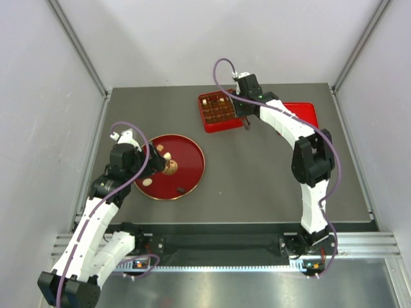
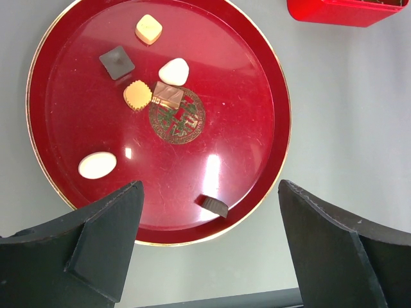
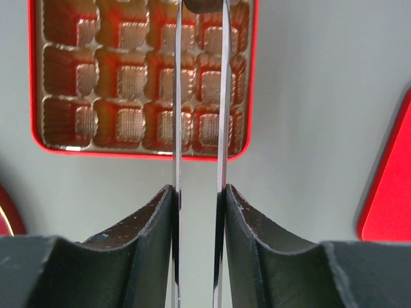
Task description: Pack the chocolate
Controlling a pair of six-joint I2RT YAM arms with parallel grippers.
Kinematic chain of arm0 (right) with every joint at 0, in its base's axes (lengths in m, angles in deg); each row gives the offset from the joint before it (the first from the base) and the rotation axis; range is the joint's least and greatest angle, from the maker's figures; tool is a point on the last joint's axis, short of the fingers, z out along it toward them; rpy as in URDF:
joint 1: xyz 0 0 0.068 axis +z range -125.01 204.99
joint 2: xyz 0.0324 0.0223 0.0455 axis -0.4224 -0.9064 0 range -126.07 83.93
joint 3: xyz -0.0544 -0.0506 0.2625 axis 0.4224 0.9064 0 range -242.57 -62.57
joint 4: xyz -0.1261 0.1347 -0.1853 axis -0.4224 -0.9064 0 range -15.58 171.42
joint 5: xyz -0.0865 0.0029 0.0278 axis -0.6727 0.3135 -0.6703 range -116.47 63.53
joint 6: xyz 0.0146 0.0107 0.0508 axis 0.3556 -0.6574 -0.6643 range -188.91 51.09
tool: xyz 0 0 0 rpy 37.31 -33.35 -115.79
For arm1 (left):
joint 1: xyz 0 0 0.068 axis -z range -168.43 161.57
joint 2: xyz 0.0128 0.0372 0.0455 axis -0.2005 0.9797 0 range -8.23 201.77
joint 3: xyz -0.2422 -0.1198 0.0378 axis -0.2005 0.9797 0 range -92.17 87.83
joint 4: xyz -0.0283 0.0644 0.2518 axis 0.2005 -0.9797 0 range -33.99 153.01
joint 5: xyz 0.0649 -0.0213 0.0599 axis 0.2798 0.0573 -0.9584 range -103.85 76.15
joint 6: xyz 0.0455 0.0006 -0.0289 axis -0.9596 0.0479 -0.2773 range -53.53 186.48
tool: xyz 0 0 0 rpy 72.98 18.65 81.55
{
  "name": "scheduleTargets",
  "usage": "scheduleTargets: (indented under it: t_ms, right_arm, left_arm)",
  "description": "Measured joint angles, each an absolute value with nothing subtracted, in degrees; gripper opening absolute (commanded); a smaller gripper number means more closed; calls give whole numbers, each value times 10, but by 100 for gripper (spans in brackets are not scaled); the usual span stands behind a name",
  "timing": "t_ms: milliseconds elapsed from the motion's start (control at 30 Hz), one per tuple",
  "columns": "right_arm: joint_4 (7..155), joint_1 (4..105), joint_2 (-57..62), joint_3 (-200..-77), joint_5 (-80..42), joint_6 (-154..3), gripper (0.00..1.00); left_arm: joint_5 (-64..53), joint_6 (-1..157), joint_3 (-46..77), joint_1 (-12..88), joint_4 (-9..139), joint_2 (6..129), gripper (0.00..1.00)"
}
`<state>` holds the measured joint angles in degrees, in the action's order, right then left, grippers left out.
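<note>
The right arm stretches to the far side of the grey table, the right gripper clenched on tweezers with a dark piece at their tips over the red box, while the left gripper hangs wide open above the chocolate on the round red plate at near left, pale walls all round.

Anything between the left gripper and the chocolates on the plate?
Nothing visible. The left gripper hangs open over the plate's rim. The chocolates lie bare on the plate, and the dark piece by the rim lies closest.
</note>
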<state>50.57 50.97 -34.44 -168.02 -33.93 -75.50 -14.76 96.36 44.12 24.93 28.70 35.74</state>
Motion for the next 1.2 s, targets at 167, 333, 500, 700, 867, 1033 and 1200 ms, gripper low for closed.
scheduleTargets:
  t_ms: [167, 333, 500, 700, 867, 1033, 1200]
  right_arm:
    - [522, 499, -350, -1687, -337, -752, 37]
    - [533, 494, -361, -1693, -335, -750, 37]
    - [540, 492, -382, -1695, -330, -750, 42]
    - [540, 492, -388, -1701, -328, -746, 44]
    - [547, 492, -389, -1723, -328, -738, 43]
    - [550, 492, -382, -1725, -326, -725, 41]
    - [545, 506, -311, -1667, -321, -708, 41]
  left_arm:
    - [-148, 964, 441, 251, 287, 357, 91]
    - [-148, 964, 441, 251, 287, 357, 91]
    - [-148, 964, 441, 251, 287, 357, 91]
    - [-148, 964, 441, 251, 287, 357, 91]
    - [-148, 964, 441, 251, 287, 357, 91]
    - [-148, 964, 441, 251, 287, 357, 91]
    - [-148, 964, 441, 251, 287, 357, 91]
